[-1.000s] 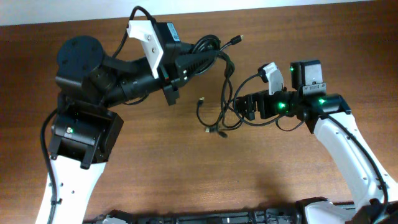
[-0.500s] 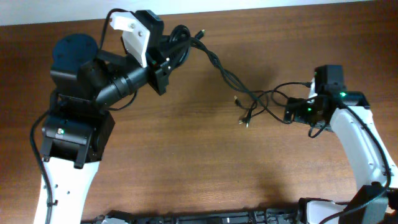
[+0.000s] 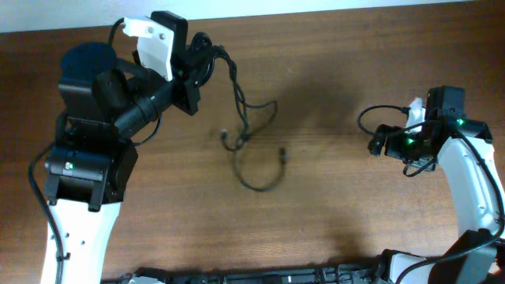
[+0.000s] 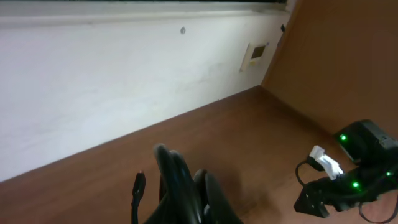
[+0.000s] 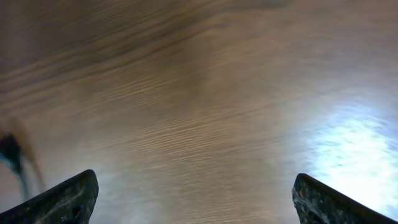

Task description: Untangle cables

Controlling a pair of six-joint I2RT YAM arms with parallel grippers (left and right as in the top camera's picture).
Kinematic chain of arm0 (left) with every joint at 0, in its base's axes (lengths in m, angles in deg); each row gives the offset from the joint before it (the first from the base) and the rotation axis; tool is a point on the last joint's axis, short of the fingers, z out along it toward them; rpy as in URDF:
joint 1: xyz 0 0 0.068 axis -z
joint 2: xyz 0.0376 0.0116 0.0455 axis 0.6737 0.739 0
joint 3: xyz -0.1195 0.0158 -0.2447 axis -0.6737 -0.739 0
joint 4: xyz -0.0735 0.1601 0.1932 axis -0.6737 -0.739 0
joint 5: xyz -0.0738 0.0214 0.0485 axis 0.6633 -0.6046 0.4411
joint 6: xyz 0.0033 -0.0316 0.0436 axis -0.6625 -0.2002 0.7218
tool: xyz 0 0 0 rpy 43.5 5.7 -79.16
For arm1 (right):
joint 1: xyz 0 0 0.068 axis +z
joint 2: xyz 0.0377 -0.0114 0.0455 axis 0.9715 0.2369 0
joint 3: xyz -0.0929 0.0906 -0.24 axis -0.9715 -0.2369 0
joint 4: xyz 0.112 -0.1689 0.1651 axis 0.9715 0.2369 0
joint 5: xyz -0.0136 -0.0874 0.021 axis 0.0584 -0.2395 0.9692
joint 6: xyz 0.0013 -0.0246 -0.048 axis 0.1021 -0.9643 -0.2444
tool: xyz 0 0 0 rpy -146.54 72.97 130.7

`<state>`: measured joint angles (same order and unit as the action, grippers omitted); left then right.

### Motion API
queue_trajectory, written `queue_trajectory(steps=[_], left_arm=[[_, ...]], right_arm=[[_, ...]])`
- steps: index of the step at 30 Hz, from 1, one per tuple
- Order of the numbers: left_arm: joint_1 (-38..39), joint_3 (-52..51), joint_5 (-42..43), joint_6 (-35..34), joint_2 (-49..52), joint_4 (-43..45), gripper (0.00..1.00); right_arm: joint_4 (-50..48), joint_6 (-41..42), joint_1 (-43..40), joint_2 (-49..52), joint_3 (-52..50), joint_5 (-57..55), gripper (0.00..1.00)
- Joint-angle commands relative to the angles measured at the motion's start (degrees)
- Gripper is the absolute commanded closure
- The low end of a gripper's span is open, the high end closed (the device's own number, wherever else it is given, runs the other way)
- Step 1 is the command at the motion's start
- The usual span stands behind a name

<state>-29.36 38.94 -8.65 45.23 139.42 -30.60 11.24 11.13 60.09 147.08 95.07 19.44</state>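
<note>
The left gripper, up at about eleven o'clock on the table, is clamped on a bunched coil of the cables. From there loose strands trail down toward the centre, where a slack loop and a small plug seem to rest on the wood. The right gripper, out at three o'clock, has its jaws spread wide with nothing between them (its own camera shows only blurred bare wood between the two fingertips).

To my eye the trouble lies in that coil. All the strands are pinched together in one grip, so lifting or pulling further toward eleven o'clock could tighten the knot instead of freeing it. It could also drag the free ends along and whip the plug across the table. The right arm would have to reach a long way back to catch a single strand, and it could easily close on two at once.

Half a second ago the cables stretched across to the right gripper. Now that link is gone, the strands hang from the left side alone, and the left gripper has drawn further toward the wall.
</note>
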Motion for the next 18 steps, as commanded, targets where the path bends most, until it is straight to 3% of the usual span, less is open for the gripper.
queue_trajectory(steps=[1,3,6,12,18], left_arm=[[-0.3,0.5,-0.6,1.4,-1.4,-1.6,1.0],[-0.3,0.5,0.1,1.4,-1.3,-2.8,1.0],[-0.2,0.5,7.5,6.2,-1.0,-6.1,1.0],[2.2,0.5,27.9,14.3,2.2,-10.5,1.0],[10.3,0.4,27.9,14.8,7.0,-10.8,1.0]], right_arm=[[-0.4,-12.7,-0.3,-2.7,0.4,19.0,0.01],[-0.3,-18.4,-0.3,-5.8,0.4,28.1,0.01],[-0.6,-23.5,-0.3,-12.2,0.4,38.5,0.01],[-3.0,-24.4,-0.2,-24.3,0.4,49.2,0.01],[-7.1,-24.4,-0.3,-29.1,0.4,58.5,0.01]])
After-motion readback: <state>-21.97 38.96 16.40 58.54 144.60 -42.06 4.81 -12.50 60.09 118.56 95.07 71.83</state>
